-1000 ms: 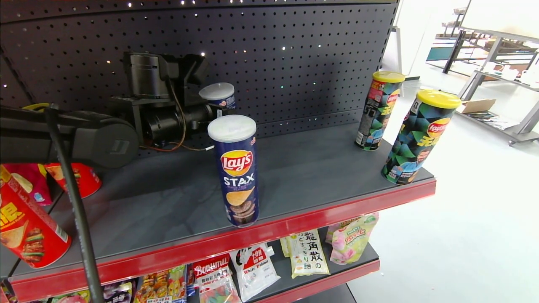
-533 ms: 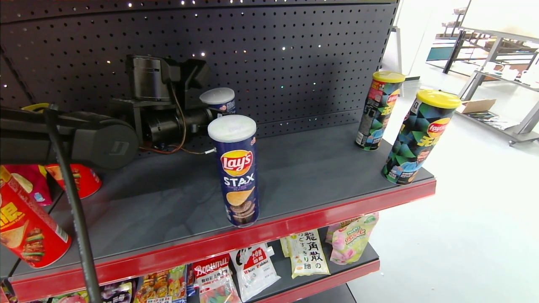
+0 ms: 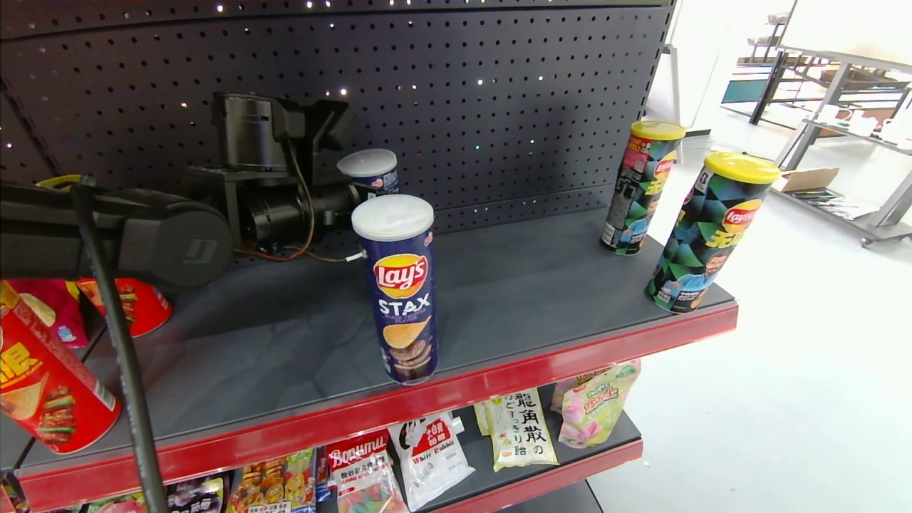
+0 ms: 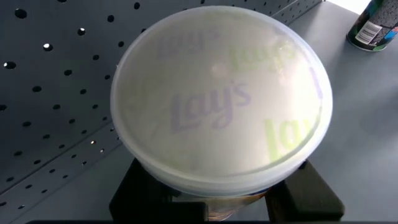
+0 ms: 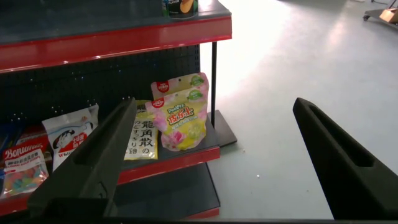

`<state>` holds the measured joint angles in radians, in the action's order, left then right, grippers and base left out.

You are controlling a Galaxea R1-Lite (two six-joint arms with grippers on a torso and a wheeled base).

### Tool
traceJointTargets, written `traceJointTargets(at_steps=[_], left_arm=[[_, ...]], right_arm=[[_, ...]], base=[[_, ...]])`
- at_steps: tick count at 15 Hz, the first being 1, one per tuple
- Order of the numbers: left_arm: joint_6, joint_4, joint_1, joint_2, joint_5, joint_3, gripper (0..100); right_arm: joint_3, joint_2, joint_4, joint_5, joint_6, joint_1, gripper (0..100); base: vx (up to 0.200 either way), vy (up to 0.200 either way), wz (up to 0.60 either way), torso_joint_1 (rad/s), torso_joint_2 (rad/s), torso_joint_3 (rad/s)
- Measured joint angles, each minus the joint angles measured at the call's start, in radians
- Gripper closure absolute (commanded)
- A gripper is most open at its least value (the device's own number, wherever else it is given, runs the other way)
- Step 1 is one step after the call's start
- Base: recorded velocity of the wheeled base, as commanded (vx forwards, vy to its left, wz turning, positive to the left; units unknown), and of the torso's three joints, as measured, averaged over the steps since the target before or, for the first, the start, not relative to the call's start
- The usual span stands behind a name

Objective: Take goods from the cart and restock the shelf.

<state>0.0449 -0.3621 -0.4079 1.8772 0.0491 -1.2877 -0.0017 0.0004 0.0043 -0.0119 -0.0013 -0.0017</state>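
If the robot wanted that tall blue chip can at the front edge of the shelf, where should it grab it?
Probably around the middle of the blue can, coming in level from the aisle side. It stands upright, a smooth round tube at the shelf lip, with bare space on either side.

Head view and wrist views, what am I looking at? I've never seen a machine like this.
This is a two-armed robot restocking a shop shelf. The head view looks down from its head onto it. Each wrist view comes from a camera on one arm. The left end effector grips a blue can near the pegboard back. The right end effector hangs open and empty, facing snack bags lower down. On the shelf stand another blue can, two yellow-lidded cans and red cans.
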Motion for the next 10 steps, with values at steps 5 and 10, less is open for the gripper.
traceJointTargets(at_steps=[5, 10], left_arm=[[0.000, 0.000, 0.000, -0.004, -0.006, 0.004, 0], [0.000, -0.001, 0.008, -0.047, -0.008, 0.044, 0]], right_arm=[[0.000, 0.000, 0.000, 0.000, 0.000, 0.000, 0], [0.000, 0.000, 0.000, 0.000, 0.000, 0.000, 0]], base=[[0.000, 0.000, 0.00, 0.000, 0.00, 0.000], [0.000, 0.000, 0.00, 0.000, 0.00, 0.000]])
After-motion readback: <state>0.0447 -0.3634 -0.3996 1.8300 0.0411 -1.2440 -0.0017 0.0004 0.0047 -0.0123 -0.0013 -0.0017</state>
